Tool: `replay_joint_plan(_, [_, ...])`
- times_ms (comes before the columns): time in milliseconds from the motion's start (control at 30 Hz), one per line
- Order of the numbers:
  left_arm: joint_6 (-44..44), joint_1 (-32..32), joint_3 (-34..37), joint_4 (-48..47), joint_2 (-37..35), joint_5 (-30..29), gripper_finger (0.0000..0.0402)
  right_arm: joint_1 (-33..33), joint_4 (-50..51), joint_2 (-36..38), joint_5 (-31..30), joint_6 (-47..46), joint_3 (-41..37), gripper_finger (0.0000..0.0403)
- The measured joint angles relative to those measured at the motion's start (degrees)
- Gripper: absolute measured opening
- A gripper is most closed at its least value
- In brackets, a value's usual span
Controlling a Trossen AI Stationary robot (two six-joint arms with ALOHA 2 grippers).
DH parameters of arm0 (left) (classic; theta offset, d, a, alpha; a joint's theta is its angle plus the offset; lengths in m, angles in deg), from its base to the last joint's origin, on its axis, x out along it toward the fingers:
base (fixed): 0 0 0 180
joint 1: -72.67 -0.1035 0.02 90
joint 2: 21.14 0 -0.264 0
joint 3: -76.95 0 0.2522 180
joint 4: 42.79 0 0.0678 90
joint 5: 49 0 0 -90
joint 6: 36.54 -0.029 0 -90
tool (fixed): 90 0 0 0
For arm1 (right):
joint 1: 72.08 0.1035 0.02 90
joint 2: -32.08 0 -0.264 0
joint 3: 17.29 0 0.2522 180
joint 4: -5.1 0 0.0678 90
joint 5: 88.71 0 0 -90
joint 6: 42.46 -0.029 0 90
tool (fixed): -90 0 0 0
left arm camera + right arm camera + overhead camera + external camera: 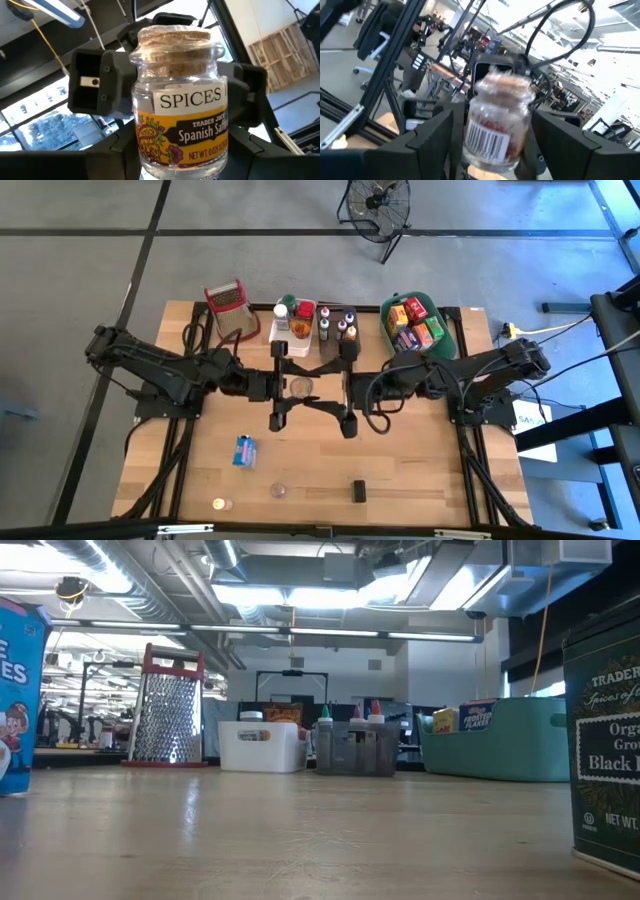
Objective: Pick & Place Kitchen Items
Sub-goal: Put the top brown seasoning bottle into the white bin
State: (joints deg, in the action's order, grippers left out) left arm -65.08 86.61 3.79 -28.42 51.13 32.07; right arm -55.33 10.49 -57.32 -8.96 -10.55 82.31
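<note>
Saffron jar (181, 100), cork-topped, held mid-air above surface (420, 470) centre, between both arms. Left pincer (300, 387) pinching jar; right pincer (492, 135) fingers flank jar, grip unclear.

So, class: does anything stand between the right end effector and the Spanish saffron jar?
Nothing visible does. The Spanish saffron jar, held above the table by the left end effector, already sits inside the open right end effector, with slim gaps on either side.
</note>
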Motion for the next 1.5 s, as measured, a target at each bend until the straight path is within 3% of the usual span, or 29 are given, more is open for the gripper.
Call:
replay_joint_plan(467, [2.3,-2.7,0.0,0.4,0.0,1.8,0.0184,-4.0,0.9,0.0,6.6,-2.6,0.0,0.026])
replay_joint_plan(1500, [5.5,-5.9,0.2,-2.4,0.0,2.1,0.0184,-7.6,4.2,-1.0,4.7,-5.1,0.1,0.0262])
